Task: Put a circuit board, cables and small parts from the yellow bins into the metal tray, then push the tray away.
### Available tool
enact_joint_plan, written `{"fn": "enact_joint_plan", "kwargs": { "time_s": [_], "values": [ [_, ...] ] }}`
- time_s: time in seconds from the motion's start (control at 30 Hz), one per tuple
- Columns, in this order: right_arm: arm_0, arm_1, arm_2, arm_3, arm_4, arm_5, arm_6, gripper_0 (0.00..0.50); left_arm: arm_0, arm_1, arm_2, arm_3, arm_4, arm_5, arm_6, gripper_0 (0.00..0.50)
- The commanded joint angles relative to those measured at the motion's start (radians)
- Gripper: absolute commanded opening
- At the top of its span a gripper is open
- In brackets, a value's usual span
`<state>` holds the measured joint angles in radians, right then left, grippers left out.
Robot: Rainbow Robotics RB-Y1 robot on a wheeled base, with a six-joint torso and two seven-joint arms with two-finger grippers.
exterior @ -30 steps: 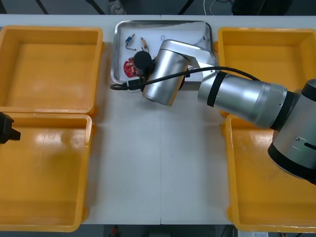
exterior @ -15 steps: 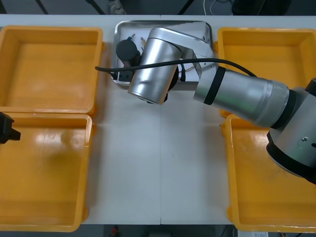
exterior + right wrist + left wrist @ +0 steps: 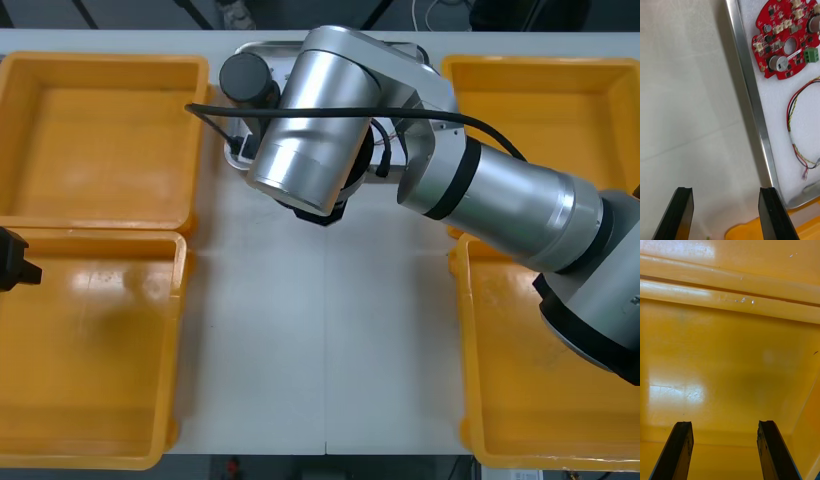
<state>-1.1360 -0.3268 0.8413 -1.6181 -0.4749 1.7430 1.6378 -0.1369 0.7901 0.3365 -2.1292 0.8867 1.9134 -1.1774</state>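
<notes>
The right claw (image 3: 724,195) is hanging wide open and empty over the bare worktop (image 3: 688,93), just beside the metal rim of the tray (image 3: 752,97). Past that rim, the right wrist view is showing a round red board (image 3: 786,41) and a red and yellow cable (image 3: 789,118) lying on the white lining. Seen from the front, the right arm (image 3: 500,200) is reaching across, its silver wrist covering most of the tray. The left claw (image 3: 724,435) is hovering open and empty over the near left bin (image 3: 730,371).
</notes>
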Motion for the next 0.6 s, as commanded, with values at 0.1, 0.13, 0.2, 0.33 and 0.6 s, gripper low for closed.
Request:
{"fn": "enact_joint_plan", "kwargs": {
  "time_s": [0.1,0.13,0.2,0.33,0.6],
  "values": [
    [0.116,-0.04,-0.182,-0.191,-0.004,0.177,-0.108,0.5,0.017,0.037,0.026,-0.029,0.008,0.006,-0.107,0.5],
    [0.137,-0.046,-0.208,-0.227,-0.005,0.177,-0.133,0.5,0.017,0.037,0.026,-0.029,0.008,0.006,-0.107,0.5],
    [0.18,-0.052,-0.251,-0.283,-0.005,0.177,-0.171,0.5,0.017,0.037,0.026,-0.029,0.008,0.006,-0.107,0.5],
    [0.283,-0.078,-0.357,-0.39,-0.005,0.177,-0.236,0.5,0.017,0.037,0.026,-0.029,0.008,0.006,-0.107,0.5],
    [0.43,-0.166,-0.584,-0.485,-0.148,0.177,-0.26,0.5,0.017,0.037,0.026,-0.029,0.008,0.006,-0.107,0.5]
  ]
}}
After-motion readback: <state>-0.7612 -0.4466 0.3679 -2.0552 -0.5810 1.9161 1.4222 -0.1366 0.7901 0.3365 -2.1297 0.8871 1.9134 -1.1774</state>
